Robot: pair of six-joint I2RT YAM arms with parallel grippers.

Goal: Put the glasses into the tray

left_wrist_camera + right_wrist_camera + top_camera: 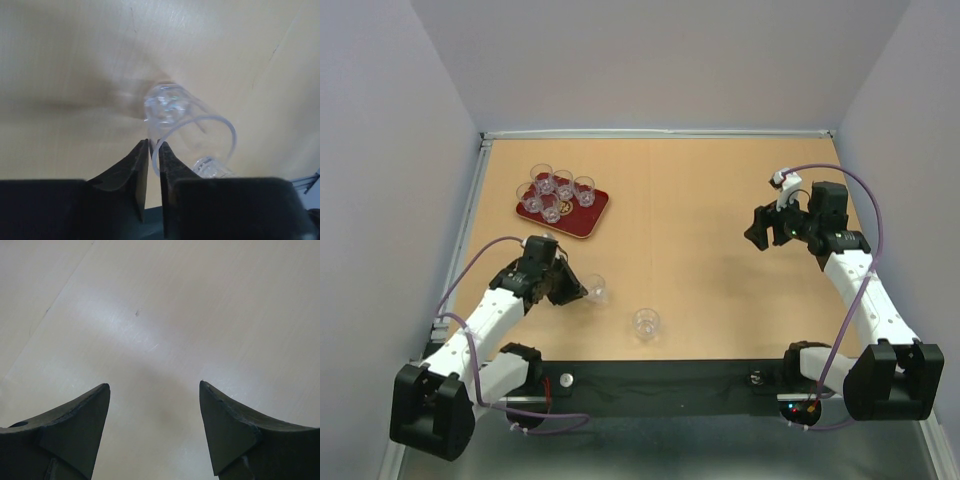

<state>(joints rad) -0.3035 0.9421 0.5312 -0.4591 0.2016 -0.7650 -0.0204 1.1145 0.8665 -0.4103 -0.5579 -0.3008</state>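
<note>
A: The left jaws?
B: The left gripper (154, 143) is pinched on the rim of a glass (167, 102) — one finger inside, one outside. It's at lower left in the top view.
A: And the right?
B: The right gripper (153, 383) stands wide apart over the table (150, 315) at upper right, holding nothing.
A: The other glasses?
B: A second glass (646, 322) stands alone at lower centre, near the gripped one. Five glasses (557, 193) sit in the tray (588, 224) — upper left.

A light wooden table (720, 200) stands enclosed by pale grey walls (670, 60). A black strip (660, 385) runs along its near edge, with a small white round object (565, 380) lying on it
</note>
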